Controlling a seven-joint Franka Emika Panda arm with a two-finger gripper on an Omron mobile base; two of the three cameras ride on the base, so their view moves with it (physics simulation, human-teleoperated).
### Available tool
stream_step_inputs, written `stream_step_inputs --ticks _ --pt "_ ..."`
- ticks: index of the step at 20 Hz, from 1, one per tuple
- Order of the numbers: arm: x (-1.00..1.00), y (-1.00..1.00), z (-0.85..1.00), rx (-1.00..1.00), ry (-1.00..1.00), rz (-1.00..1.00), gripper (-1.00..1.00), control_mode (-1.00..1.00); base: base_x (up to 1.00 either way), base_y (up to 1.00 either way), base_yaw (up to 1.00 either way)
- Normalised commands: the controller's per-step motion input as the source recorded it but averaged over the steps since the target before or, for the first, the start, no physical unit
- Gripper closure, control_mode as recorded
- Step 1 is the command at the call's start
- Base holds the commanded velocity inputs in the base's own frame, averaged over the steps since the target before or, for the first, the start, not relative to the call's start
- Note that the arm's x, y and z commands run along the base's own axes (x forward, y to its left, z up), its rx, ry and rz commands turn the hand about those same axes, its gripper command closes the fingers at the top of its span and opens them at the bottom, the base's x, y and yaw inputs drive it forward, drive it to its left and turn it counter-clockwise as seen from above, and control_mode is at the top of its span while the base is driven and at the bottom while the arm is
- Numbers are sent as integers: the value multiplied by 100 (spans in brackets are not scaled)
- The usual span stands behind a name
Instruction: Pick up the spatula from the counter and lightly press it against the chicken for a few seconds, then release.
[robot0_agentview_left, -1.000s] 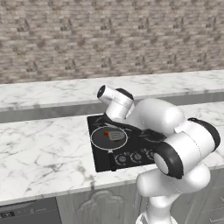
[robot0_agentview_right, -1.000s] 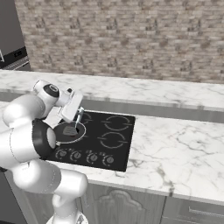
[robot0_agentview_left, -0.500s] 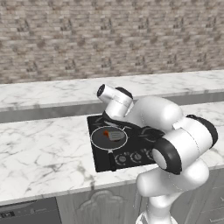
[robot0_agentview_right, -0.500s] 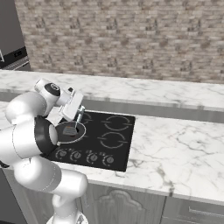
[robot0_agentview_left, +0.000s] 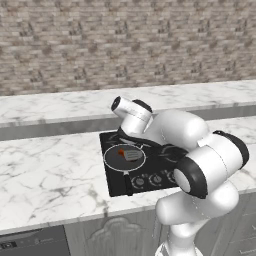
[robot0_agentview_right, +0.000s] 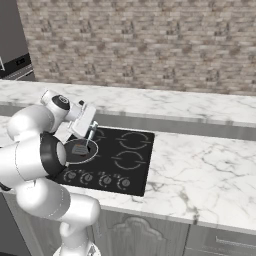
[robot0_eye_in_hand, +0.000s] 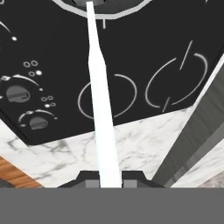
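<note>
My gripper (robot0_agentview_right: 92, 128) is shut on the white handle of the spatula (robot0_eye_in_hand: 101, 113), which runs up the middle of the hand view toward the pan. The spatula's grey blade (robot0_agentview_left: 132, 155) lies inside the round pan (robot0_agentview_left: 111, 161) on the front left burner, over the orange-brown chicken (robot0_agentview_left: 121, 152). From the right base view the blade (robot0_agentview_right: 80, 149) rests in the pan (robot0_agentview_right: 91, 154) below the hand. I cannot tell how firmly blade and chicken touch. The fingertips (robot0_eye_in_hand: 89, 180) clamp the handle's end at the bottom of the hand view.
The black cooktop (robot0_agentview_right: 127, 165) has other burners free and a row of knobs (robot0_agentview_right: 100, 180) along its front. Marble counter (robot0_agentview_left: 45, 185) lies on both sides. A raised back ledge (robot0_agentview_left: 60, 107) and brick wall stand behind.
The hand has shifted slightly while holding the spatula; the blade stays in the pan over the chicken. The pan has not moved.
</note>
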Motion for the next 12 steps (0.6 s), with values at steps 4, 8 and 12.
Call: stream_step_inputs --ticks 4,8,12 --pt "0 0 -13 0 0 0 100 -100 0 0 0" --pt "0 0 -14 0 0 0 100 -100 0 0 0" --pt "0 1 -14 0 0 0 100 -100 0 0 0"
